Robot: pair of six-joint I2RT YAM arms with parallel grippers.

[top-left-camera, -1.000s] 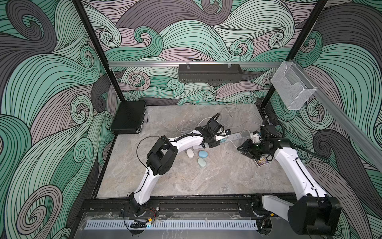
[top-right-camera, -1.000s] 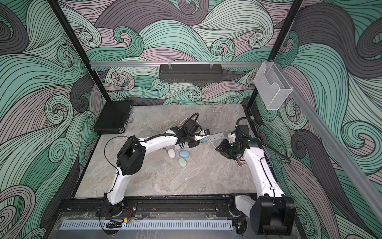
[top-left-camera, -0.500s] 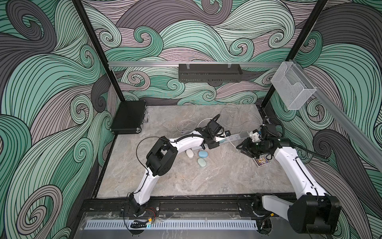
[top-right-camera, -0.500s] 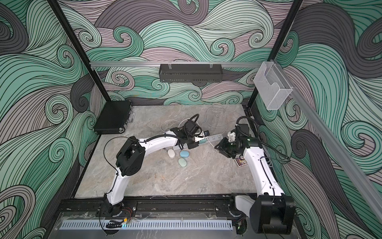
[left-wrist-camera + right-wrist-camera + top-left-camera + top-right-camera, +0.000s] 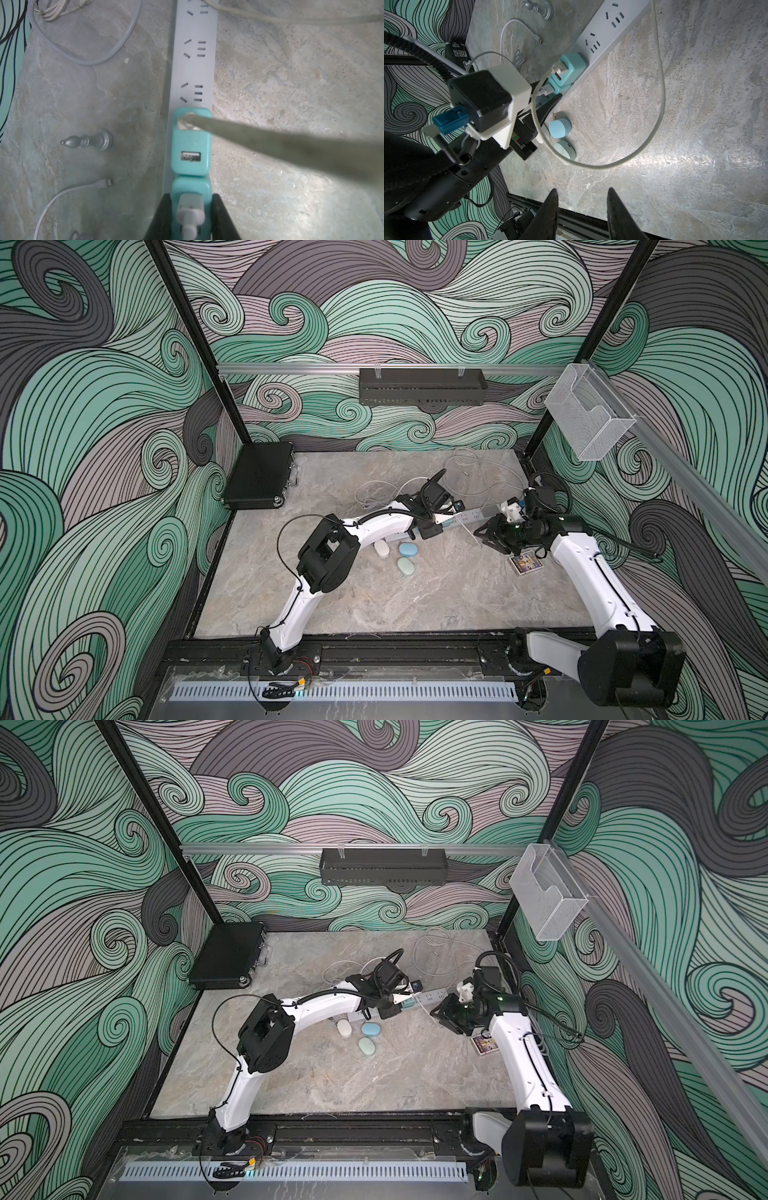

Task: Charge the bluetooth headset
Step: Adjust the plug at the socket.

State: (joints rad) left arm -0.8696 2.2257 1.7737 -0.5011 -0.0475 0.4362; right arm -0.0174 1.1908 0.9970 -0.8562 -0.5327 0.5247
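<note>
Now, my left gripper (image 5: 191, 199) clamps the teal charger (image 5: 190, 185) on the power strip (image 5: 193, 62); my right gripper (image 5: 582, 197) gapes empty. Beside the strip, the headset cases (image 5: 559, 131) look light and slippery, so I would pinch their flat sides.

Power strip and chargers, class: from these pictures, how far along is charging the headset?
Done: two teal adapters sit in the power strip, each with a cable plugged in. In hand: the left hand clamps the nearest adapter, around its white plug; the right hand is open and empty. Left: the blue case and green case lie with no cable seen entering them.
</note>
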